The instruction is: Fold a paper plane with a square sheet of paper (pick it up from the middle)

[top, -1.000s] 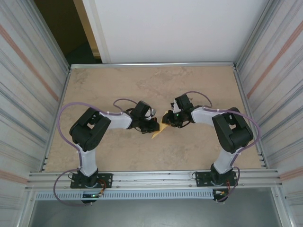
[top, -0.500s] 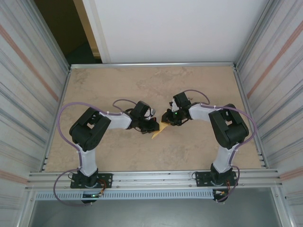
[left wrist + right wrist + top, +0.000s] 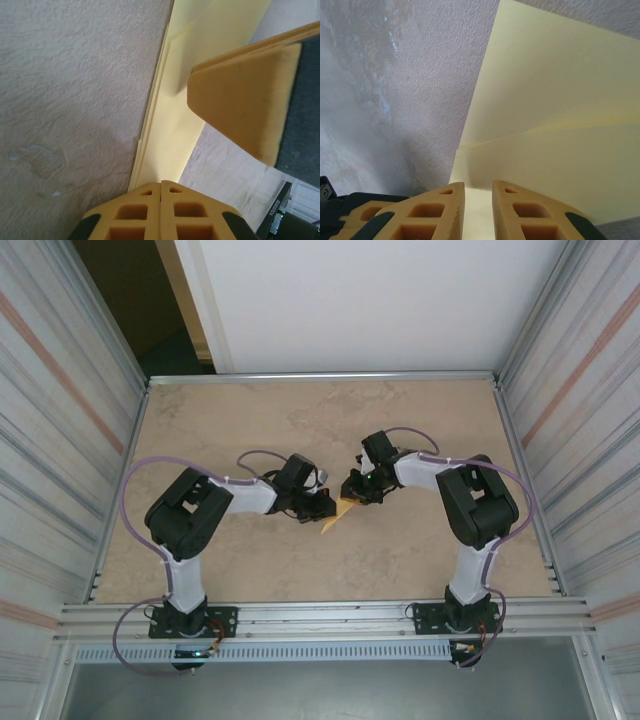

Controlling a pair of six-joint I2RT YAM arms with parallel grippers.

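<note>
Paper plane lies diagonally, tip pointing near-left.

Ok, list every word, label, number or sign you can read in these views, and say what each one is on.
Nothing can be read.
White print on the black housing, at the lower right of the left wrist view: too small and blurred to read.
Folded yellow paper: plain, no print.

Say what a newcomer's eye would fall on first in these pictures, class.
The folded yellow paper lies at the middle of the tan table, with both arms bent in toward it. The left claw is shut, its tips at the paper's end; the right claw stands slightly open over a crease.
</note>
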